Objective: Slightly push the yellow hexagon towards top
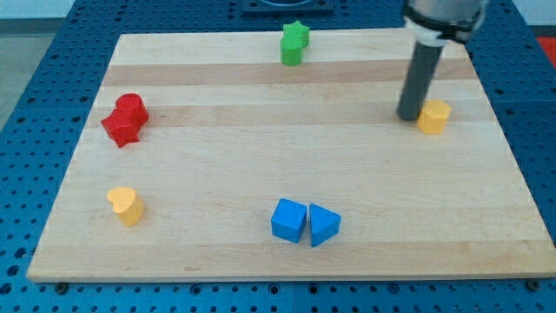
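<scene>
At the view's right, near the right edge of the wooden worktop (261, 252), the yellow hexagon (434, 116) stands. My tip (408, 117) rests just at its left side, touching it or almost; I cannot tell which. I have no claw, only this dark rod, so nothing is grasped.

At the view's top, in the middle, there is a green star block (294, 43). At the left, two red blocks (125, 119) touch each other. Below them stands a yellow heart block (126, 205). At the bottom centre, a blue cube (288, 220) and a blue triangular block (323, 224) stand side by side, touching.
</scene>
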You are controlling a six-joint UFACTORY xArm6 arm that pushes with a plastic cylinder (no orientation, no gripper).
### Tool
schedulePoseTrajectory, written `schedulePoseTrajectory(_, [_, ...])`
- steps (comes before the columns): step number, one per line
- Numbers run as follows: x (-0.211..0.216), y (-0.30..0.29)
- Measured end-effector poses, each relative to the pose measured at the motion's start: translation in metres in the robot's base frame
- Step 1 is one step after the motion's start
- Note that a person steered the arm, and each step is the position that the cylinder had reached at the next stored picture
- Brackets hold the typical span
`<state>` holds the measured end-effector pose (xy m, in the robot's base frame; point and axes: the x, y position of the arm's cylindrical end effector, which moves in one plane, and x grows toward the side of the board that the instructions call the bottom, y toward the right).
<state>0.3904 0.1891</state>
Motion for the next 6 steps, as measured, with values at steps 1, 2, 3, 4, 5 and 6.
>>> schedulePoseTrajectory(1, [-0.001, 0.022])
schedulePoseTrajectory(2, [0.004, -0.035])
schedulePoseTrajectory(3, [0.062, -0.045])
schedulePoseTrajectory(4, [0.082, 0.028])
schedulePoseTrajectory(5, [0.058, 0.069])
schedulePoseTrajectory(6, [0.048, 0.060])
